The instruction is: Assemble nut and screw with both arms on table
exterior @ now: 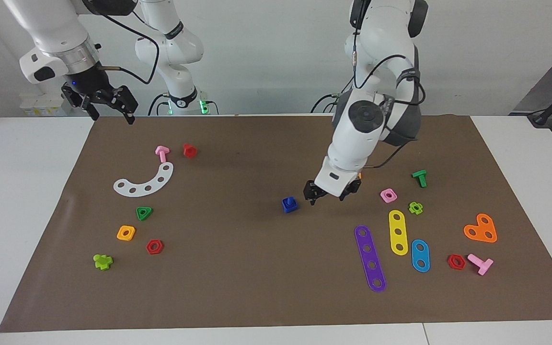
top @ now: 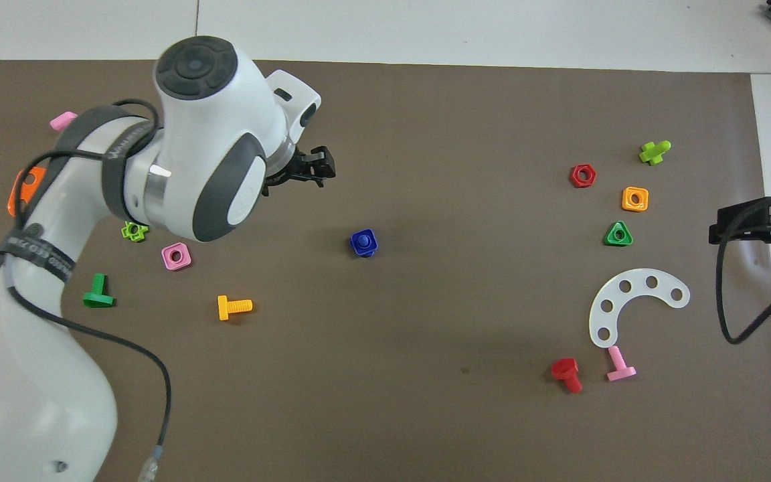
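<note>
Blue on blue, the nut [exterior: 289, 205] sat on the screw [top: 363, 239] near the middle of the brown mat [exterior: 237, 287] covering the tabletop [exterior: 17, 191]; we saw the stem tip poking up through the nut's hole. We found the left hand [exterior: 331, 194] low over the mat just beside that pair, toward the left arm's end, its fingers parted and holding nothing. The right hand [exterior: 108, 106] hung over the mat's edge by its base, waiting, fingers apart and empty. A pink square nut [exterior: 388, 195] lay near the left hand.
</note>
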Available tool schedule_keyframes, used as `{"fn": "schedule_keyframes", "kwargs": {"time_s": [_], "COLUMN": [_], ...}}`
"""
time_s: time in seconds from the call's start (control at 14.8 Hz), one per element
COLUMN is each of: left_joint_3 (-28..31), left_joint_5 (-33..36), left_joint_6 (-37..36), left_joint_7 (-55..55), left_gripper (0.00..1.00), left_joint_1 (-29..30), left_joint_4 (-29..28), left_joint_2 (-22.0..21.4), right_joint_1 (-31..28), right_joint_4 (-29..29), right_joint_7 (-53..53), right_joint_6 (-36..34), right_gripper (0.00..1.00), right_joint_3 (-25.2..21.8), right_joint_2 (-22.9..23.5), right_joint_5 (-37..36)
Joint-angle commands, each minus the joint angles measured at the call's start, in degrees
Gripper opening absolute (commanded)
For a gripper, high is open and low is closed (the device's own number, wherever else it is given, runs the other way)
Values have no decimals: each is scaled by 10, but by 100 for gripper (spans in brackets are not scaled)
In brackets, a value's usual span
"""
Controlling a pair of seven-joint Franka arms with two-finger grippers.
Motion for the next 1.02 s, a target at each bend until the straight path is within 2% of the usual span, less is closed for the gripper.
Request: {"fn": "schedule_keyframes", "kwargs": {"time_s": [0.0,0.34,0.61,0.95], "left_joint_3": [-3,2,2,3], "left_joint_5": [-3,55,55,55], "left_joint_6": [-50,-111,-145,-158], "left_joint_7": [73,131,189,202], "left_gripper": [92,92,93,94], "left_joint_1": [55,107,143,146], "left_joint_4": [-15,-23,-40,-39], "left_joint_2": [-59,-123,-183,-201], "right_joint_1": [2,4,8,8], "right_joint_4": [-10,-5,-8,-8], "right_joint_7": [5,6,5,5], "right_joint_6": [6,5,2,2], "right_gripper": [100,100,100,100], "right_joint_3": [-2,-1,0,0], "right_joint_2": [-7,-14,-18,-18], "right_joint_5": [0,1,1,1]}}
